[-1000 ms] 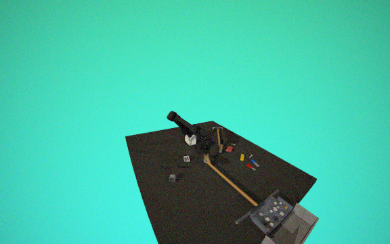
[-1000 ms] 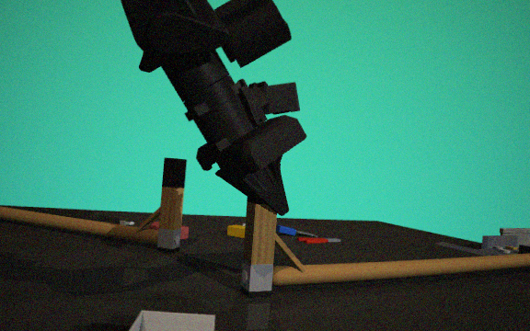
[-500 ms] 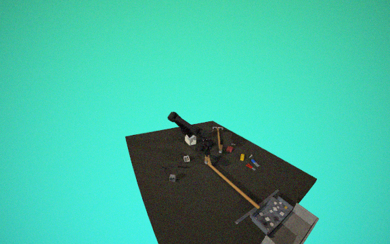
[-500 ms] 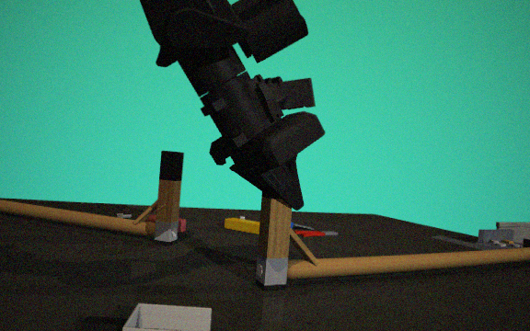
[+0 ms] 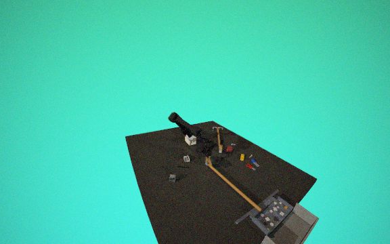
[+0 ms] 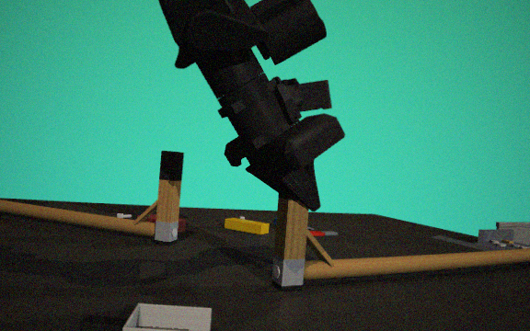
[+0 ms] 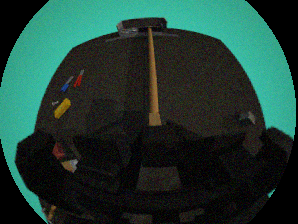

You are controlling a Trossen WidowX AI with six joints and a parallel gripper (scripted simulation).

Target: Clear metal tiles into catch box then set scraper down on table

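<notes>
Dark tabletop (image 5: 168,210) (image 6: 109,276) (image 7: 200,75) stretches out under a plain green backdrop. Nearest, the gripper (image 5: 208,156) (image 6: 294,199) is clamped on the upright wooden grip of the long scraper (image 5: 233,186) (image 6: 385,267) (image 7: 153,80), whose shaft runs away to the steel bench plate (image 5: 256,220). Many metal tiles (image 5: 275,209) lie scattered across that plate, so most of the clearing seems left. Farthest sits the catch box (image 5: 305,215) (image 6: 515,225) (image 7: 145,22); pushing them in, then laying the scraper down and releasing it, remain.

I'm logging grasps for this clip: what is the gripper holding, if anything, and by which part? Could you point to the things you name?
The long scraper (image 5: 233,187) (image 6: 412,266) (image 7: 153,80), by the top of its upright wooden grip.
</notes>
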